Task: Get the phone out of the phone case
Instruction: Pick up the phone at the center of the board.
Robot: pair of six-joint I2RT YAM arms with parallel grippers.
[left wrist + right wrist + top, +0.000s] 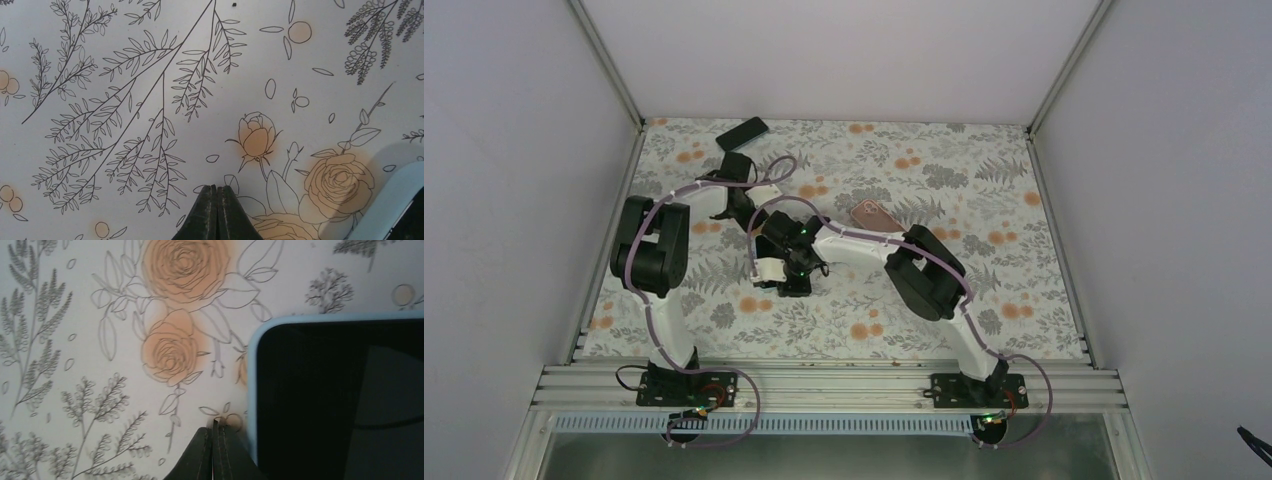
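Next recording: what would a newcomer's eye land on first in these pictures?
The busy floral tablecloth shows in every view, and the left arm and right arm bend together over its middle. In the right wrist view, a dark-screened phone in a pale blue case lies right of the shut right fingers; the left fingers are shut on nothing.

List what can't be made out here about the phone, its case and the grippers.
- Right wrist view: the phone and light blue case run off the right and bottom edges, so their far end is unseen.
- Left wrist view: only a case corner shows.
- Top view: the wrists cover the left gripper and right gripper; contact with the case can't be told.
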